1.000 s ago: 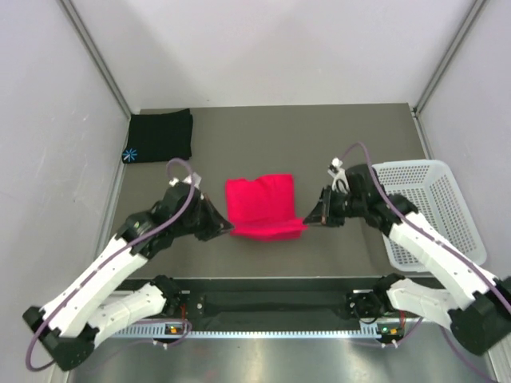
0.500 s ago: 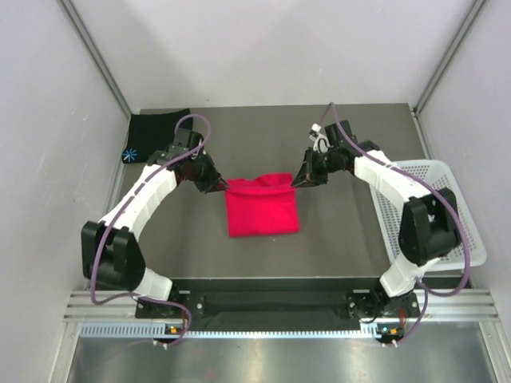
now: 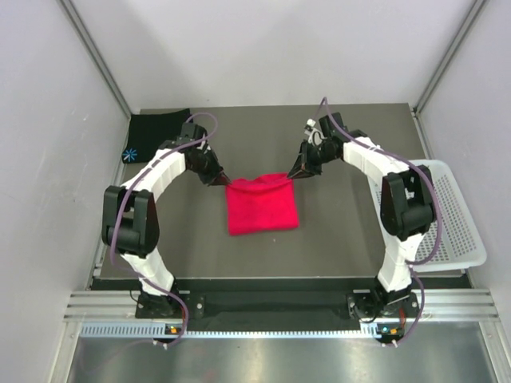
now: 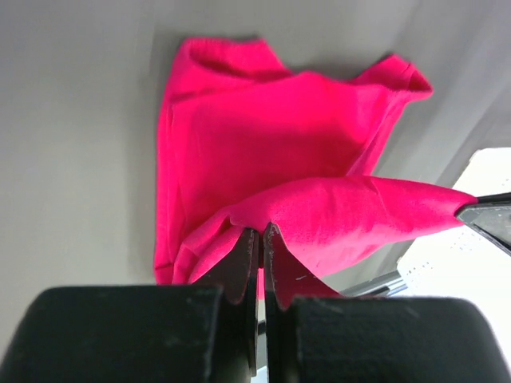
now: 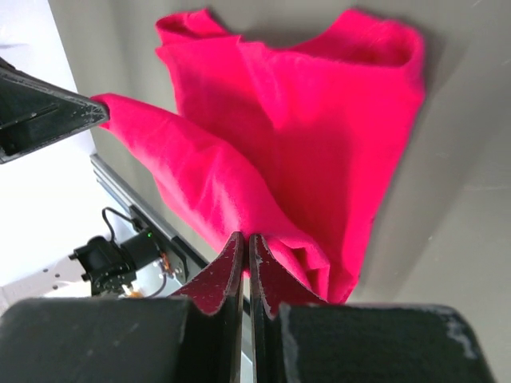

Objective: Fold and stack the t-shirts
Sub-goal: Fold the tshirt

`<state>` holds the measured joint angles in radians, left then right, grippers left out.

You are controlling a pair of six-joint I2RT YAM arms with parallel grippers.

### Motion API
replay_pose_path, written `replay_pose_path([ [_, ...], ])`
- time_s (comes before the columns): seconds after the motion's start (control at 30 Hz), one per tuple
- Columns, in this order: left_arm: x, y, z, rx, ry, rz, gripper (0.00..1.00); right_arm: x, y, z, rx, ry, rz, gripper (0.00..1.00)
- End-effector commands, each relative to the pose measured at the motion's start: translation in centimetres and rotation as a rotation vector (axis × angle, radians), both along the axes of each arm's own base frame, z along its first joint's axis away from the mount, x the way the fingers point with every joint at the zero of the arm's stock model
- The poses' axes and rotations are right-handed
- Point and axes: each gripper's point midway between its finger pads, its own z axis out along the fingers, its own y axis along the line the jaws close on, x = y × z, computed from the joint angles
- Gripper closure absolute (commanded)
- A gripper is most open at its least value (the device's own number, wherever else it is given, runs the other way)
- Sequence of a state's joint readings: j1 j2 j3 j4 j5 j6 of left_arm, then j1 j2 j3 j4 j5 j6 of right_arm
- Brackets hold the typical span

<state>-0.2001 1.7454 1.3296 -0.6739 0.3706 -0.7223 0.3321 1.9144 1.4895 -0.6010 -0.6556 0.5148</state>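
Far-left table corner: black t-shirt [image 3: 160, 136], folded, well apart. Left gripper [image 3: 221, 182] has its jaws pinched on the red-pink t-shirt [image 3: 262, 206] at its far-left corner. Right gripper [image 3: 294, 173] is pinched on the far-right corner. The held edge runs left to right between them — the shirt's body lies mid-table, toward the bases. Likely next: lay this edge down evenly.
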Motion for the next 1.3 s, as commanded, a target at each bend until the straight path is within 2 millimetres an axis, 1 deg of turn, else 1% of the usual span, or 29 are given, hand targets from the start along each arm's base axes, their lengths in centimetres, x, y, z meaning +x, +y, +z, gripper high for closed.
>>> replay_pose_path([
  [0.0, 3.3, -0.2, 2.1, -0.023, -0.121, -0.012, 1.0, 2.3, -0.3, 1.5, 0.034, -0.062, 0.002, 1.0],
  [0.03, 3.8, 0.0, 2.2, -0.02, -0.134, -0.009, 1.0, 2.5, -0.3, 1.3, 0.038, -0.059, 0.006, 1.0],
  [0.07, 4.0, 0.0, 2.1, -0.018, -0.131, -0.007, 1.0, 2.8, -0.3, 0.6, 0.035, -0.044, 0.005, 1.0],
  [0.1, 4.3, 0.1, 1.5, -0.016, -0.118, -0.006, 1.0, 3.3, -0.2, 0.8, 0.039, -0.053, 0.005, 1.0],
  [0.13, 4.7, 0.1, 1.6, -0.016, -0.123, -0.007, 1.0, 3.5, -0.1, 0.6, 0.045, -0.045, 0.008, 1.0],
  [0.17, 4.9, 0.3, 1.5, -0.018, -0.12, -0.004, 1.0, 3.8, -0.1, -0.3, 0.04, -0.03, 0.008, 1.0],
  [0.2, 5.1, 0.3, 0.8, -0.018, -0.098, -0.003, 1.0, 4.1, 0.0, -0.2, 0.044, -0.033, 0.009, 1.0],
  [0.27, 5.7, 0.5, 0.7, -0.021, -0.099, 0.001, 1.0, 4.4, 0.0, -0.9, 0.046, -0.012, 0.005, 1.0],
  [0.3, 5.8, 0.4, 0.2, -0.02, -0.087, 0.001, 1.0, 4.8, 0.1, -0.8, 0.05, -0.017, 0.004, 1.0],
  [0.33, 6.0, 0.4, 0.3, -0.02, -0.087, 0.001, 1.0, 5.0, 0.1, -0.9, 0.052, -0.015, 0.003, 1.0],
  [0.37, 6.1, 0.5, 0.2, -0.018, -0.082, 0.001, 1.0, 5.1, 0.2, -1.5, 0.051, 0.0, 0.003, 1.0],
  [0.57, 6.4, 0.4, -1.2, -0.024, -0.046, 0.001, 1.0, 5.8, 0.3, -2.4, 0.051, 0.022, -0.008, 0.99],
  [0.67, 6.5, 0.1, -2.2, -0.035, -0.014, -0.002, 1.0, 6.2, 0.2, -2.5, 0.049, 0.02, -0.015, 0.99],
  [0.77, 6.8, 0.2, -2.5, -0.027, -0.012, 0.007, 1.0, 6.4, -0.1, -2.8, 0.048, 0.026, -0.022, 0.96],
  [0.8, 6.8, 0.4, -2.6, -0.02, -0.013, 0.012, 0.93, 6.6, -0.3, -2.9, 0.047, 0.026, -0.028, 0.93],
  [0.83, 7.1, 0.7, -2.6, -0.007, -0.02, 0.023, 0.91, 6.8, -0.4, -3.1, 0.043, 0.027, -0.03, 0.91],
  [0.87, 7.3, 0.7, -2.3, 0.0, -0.034, 0.021, 0.87, 7.2, -0.5, -3.0, 0.041, 0.019, -0.036, 0.89],
  [0.9, 7.6, 0.9, -1.9, 0.016, -0.047, 0.027, 0.81, 7.7, -0.9, -3.0, 0.031, 0.013, -0.049, 0.85],
  [0.93, 8.0, 1.7, -1.6, 0.061, -0.066, 0.04, 0.77, 7.7, -1.4, -3.3, 0.017, 0.024, -0.053, 0.8],
  [0.97, 8.3, 2.1, -0.8, 0.085, -0.091, 0.048, 0.74, 8.5, -1.6, -2.5, 0.009, -0.003, -0.053, 0.76],
  [1.0, 8.4, 2.5, 0.1, 0.108, -0.111, 0.046, 0.69, 9.1, -2.6, -2.5, -0.03, -0.037, -0.047, 0.68],
  [1.03, 8.5, 3.0, 0.7, 0.134, -0.131, 0.055, 0.67, 8.3, -3.3, -2.4, -0.071, -0.008, -0.039, 0.64],
  [1.07, 8.4, 3.2, 2.2, 0.139, -0.166, 0.055, 0.67, 8.6, -3.7, -1.5, -0.099, -0.045, -0.029, 0.58],
  [1.1, 8.0, 3.3, 2.5, 0.146, -0.167, 0.052, 0.66, 8.4, -4.4, -1.4, -0.146, -0.075, -0.006, 0.57],
  [1.13, 7.6, 3.2, 3.1, 0.141, -0.178, 0.045, 0.66, 8.0, -4.7, 0.0, -0.162, -0.107, 0.004, 0.57],
  [1.17, 7.0, 2.9, 4.3, 0.115, -0.196, 0.033, 0.65, 6.9, -4.8, 0.2, -0.185, -0.099, 0.025, 0.57],
  [1.2, 5.9, 2.4, 3.9, 0.097, -0.175, 0.019, 0.66, 6.3, -4.9, 0.6, -0.206, -0.132, 0.054, 0.56],
  [1.23, 5.2, 2.0, 4.0, 0.08, -0.168, 0.011, 0.66, 5.5, -4.5, 2.2, -0.201, -0.17, 0.07, 0.56],
  [1.27, 3.7, 1.2, 4.1, 0.043, -0.153, -0.014, 0.66, 4.0, -3.8, 1.5, -0.202, -0.15, 0.103, 0.56],
])
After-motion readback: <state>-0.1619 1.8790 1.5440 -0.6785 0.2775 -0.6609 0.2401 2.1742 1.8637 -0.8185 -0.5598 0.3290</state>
